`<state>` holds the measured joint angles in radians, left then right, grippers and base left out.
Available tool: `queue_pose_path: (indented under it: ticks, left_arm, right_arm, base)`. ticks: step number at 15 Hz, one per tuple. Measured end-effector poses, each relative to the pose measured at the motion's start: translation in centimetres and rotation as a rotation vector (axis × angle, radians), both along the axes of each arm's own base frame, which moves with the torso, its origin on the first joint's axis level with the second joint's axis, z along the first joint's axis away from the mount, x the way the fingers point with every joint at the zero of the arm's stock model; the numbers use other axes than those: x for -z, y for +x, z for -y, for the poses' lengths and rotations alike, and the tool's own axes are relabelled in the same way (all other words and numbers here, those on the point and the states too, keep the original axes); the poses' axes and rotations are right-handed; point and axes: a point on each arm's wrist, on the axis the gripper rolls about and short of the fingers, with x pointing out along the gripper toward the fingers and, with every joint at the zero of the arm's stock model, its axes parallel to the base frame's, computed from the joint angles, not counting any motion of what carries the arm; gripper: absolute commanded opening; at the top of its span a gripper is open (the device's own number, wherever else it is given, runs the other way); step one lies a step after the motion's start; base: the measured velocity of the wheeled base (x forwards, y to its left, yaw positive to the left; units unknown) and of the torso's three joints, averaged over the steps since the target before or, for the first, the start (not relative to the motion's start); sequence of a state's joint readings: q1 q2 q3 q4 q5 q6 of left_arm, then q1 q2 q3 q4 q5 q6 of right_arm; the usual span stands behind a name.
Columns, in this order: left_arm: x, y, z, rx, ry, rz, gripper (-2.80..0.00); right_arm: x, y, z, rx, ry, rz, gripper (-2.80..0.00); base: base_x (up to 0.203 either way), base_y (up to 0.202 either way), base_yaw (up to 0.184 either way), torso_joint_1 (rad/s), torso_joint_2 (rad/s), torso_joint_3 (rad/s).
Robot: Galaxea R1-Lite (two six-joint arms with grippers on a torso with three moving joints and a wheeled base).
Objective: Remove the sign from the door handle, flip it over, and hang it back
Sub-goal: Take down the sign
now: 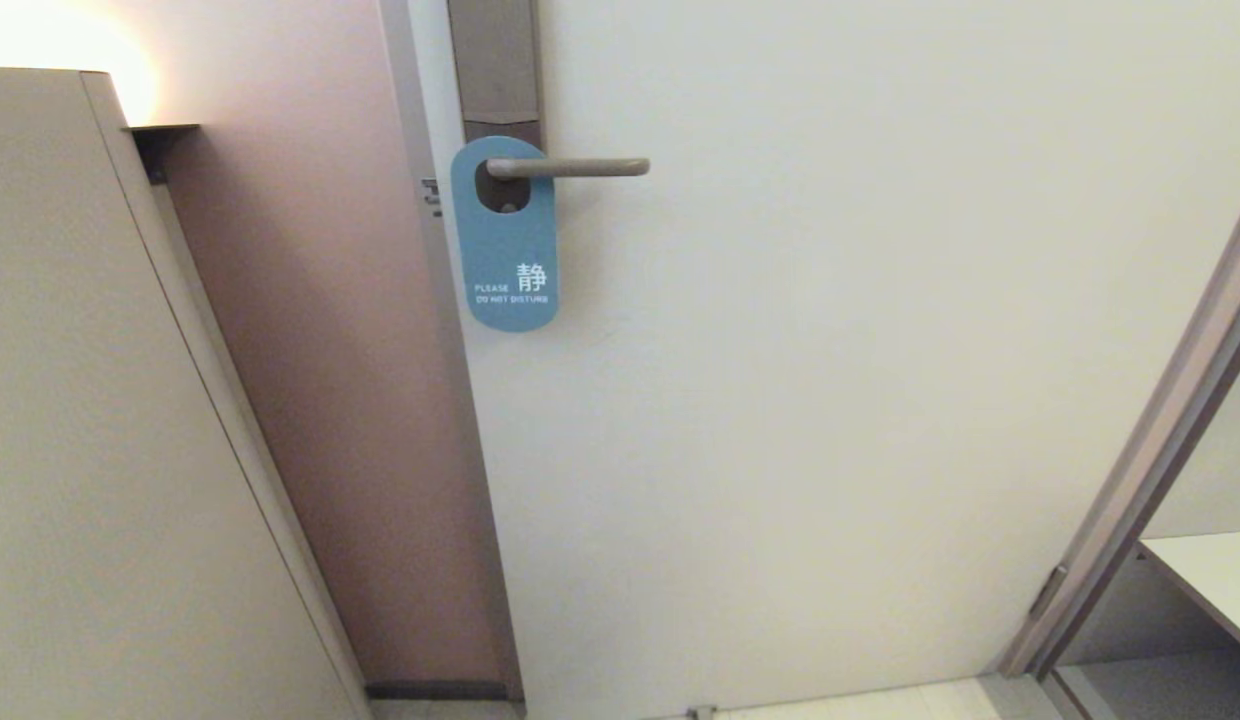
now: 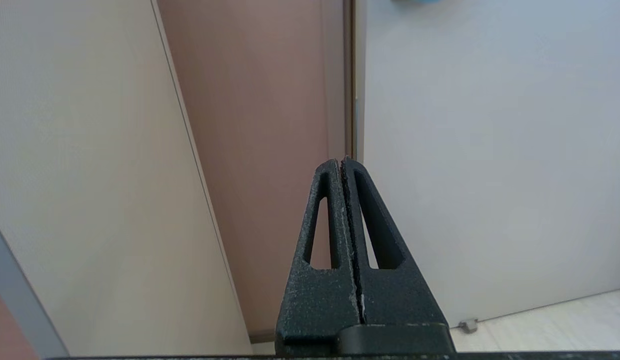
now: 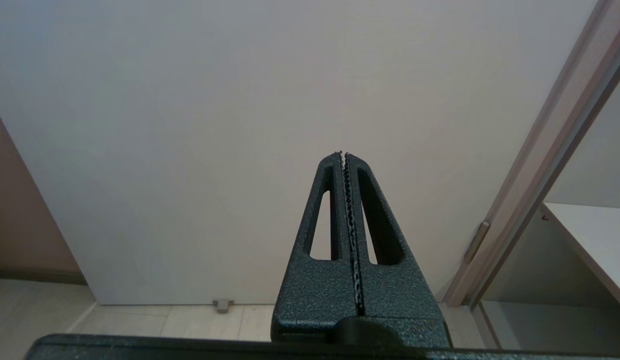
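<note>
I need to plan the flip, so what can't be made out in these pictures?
- Sign: its back face lies against the door, head view.
- Sign in the left wrist view: only a blue sliver, cut by the edge.
- Door handle: its plate is cut off above.
- Both arms: outside the head view.

Our left pincer (image 2: 343, 161) has its black fingers pressed together, holding nothing; our right pincer (image 3: 343, 155) is likewise closed and empty.
</note>
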<state>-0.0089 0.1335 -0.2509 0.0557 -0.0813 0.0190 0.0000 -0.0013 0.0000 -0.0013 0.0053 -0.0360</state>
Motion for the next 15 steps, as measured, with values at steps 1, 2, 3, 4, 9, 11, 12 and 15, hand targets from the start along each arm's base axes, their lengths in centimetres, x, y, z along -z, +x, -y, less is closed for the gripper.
queue_pose_path:
  ticks: [1,2,3,4,9,11,12,15]
  left_arm:
    - [-1.2,0.4,0.0,0.005,-0.006,-0.012,-2.8]
    - [-2.8,1.0,0.0,0.011,-0.015,-0.027,-2.8]
    - [-4.2,1.7,0.0,0.016,-0.022,-0.04,-2.8]
    - [-5.5,2.6,0.0,0.02,-0.028,-0.056,-2.8]
    - [-11.8,9.5,0.3,0.034,-0.035,-0.083,-2.8]
    - [-13.8,12.8,0.4,0.045,-0.037,-0.096,-2.8]
    - [-14.8,14.4,0.5,0.063,-0.037,-0.098,-2.8]
    - [-16.2,18.9,0.9,0.163,-0.037,-0.132,-2.8]
  right_arm:
    - [0.0,0.0,0.0,0.0,0.0,0.0,-2.8]
    - [0.0,0.0,0.0,0.0,0.0,0.0,-2.8]
    - [0.0,0.0,0.0,0.0,0.0,0.0,-2.8]
    - [0.0,0.0,0.0,0.0,0.0,0.0,-2.8]
    - [0.0,0.0,0.0,0.0,0.0,0.0,-2.8]
    - [0.0,0.0,0.0,0.0,0.0,0.0,-2.8]
    - [0.0,0.0,0.0,0.0,-0.001,0.0,-2.8]
    - [0.0,0.0,0.0,0.0,0.0,0.0,-2.8]
  base:
    - [0.0,0.0,0.0,0.0,0.0,0.0]
    - [0.0,0.0,0.0,0.0,0.0,0.0]
    - [0.0,0.0,0.0,0.0,0.0,0.0]
    - [0.0,0.0,0.0,0.0,0.0,0.0]
    - [0.0,0.0,0.0,0.0,0.0,0.0]
    - [0.0,0.0,0.0,0.0,0.0,0.0]
    - [0.0,0.0,0.0,0.0,0.0,0.0]
    - [0.0,0.0,0.0,0.0,0.0,0.0]
